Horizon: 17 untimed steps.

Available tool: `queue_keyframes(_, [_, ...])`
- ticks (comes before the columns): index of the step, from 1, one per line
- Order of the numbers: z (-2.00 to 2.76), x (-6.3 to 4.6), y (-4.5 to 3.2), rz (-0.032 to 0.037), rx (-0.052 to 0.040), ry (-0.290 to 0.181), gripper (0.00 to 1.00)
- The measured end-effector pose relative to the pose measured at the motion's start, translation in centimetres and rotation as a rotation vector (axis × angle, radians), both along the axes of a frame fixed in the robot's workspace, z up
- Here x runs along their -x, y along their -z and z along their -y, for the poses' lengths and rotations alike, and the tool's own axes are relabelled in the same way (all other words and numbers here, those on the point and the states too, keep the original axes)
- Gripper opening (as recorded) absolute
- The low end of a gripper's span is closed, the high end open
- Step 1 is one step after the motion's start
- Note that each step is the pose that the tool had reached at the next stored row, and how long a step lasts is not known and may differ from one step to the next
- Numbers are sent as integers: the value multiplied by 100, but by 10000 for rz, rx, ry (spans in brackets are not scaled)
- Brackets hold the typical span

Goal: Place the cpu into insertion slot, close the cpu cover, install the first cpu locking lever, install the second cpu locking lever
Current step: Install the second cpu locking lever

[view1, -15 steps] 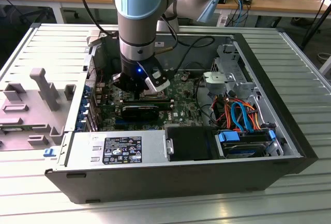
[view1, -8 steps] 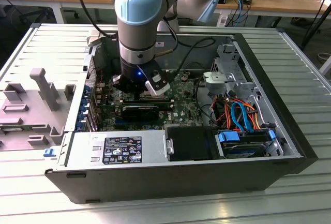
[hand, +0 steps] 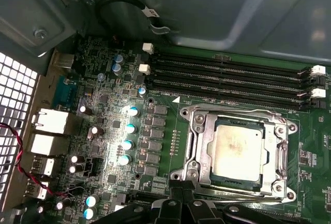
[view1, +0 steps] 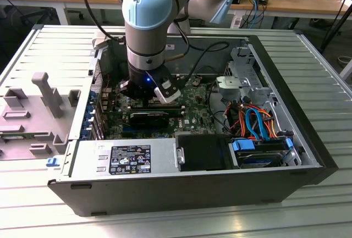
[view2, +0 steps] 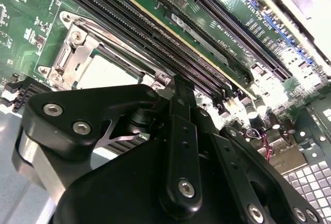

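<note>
The cpu [hand: 239, 149], a dull silver square, sits in the insertion slot [hand: 187, 174] on the green motherboard. The silver cpu cover [hand: 204, 144] lies flat over it, with the chip showing through the cover's window. A thin metal locking lever [hand: 232, 112] runs along the socket's side nearest the memory slots. My gripper [hand: 182, 197] is shut, with its black tips at the opposite edge of the socket and nothing between them. In the second wrist view the gripper [view2: 176, 87] hangs just beside the cpu [view2: 103, 71]. In the exterior view the gripper [view1: 144, 96] is low inside the open computer case [view1: 308, 139].
Long black memory slots [hand: 232, 79] run beside the socket. Capacitors [hand: 129, 128] and rear ports [hand: 49, 123] stand on its other side. A power supply [view1: 124, 158], a drive bay [view1: 261, 153] with orange and blue cables, and the case walls hem the arm in.
</note>
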<state>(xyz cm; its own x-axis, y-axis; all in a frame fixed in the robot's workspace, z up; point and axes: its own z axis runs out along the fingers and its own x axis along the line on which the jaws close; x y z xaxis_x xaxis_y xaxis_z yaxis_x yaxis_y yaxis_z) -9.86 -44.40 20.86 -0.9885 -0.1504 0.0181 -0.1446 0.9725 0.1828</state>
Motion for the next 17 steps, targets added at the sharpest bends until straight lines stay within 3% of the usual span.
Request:
queue_keyframes(7, [5, 0, 16, 1, -208, 1, 11])
queue_keyframes(17, [25, -4, 44, 0, -284, 1, 11])
